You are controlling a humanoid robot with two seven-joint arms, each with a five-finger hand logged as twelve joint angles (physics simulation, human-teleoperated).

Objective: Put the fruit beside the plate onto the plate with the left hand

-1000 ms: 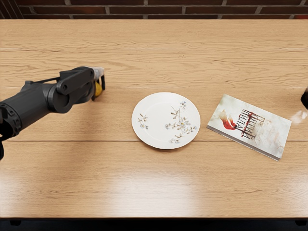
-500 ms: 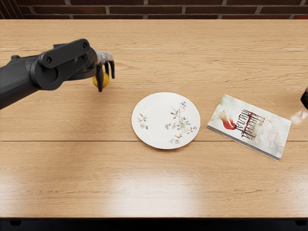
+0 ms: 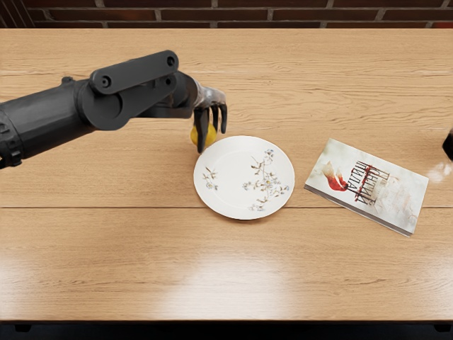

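Observation:
A small yellow fruit (image 3: 196, 135) hangs in my left hand (image 3: 209, 119), whose dark fingers are curled around it. The hand and its fruit are lifted above the table, just past the upper left rim of the white flowered plate (image 3: 244, 177). My left arm reaches in from the left edge across the table's far half. Most of the fruit is hidden behind the fingers. At the right edge a dark bit of the right hand (image 3: 448, 145) shows, too little to read its fingers.
A paperback book (image 3: 367, 185) with a red figure on its cover lies right of the plate. A brick wall runs behind the table's far edge.
My left hand has carried the fruit rightward from the table's left part to the plate's upper left rim. The plate and book have not moved.

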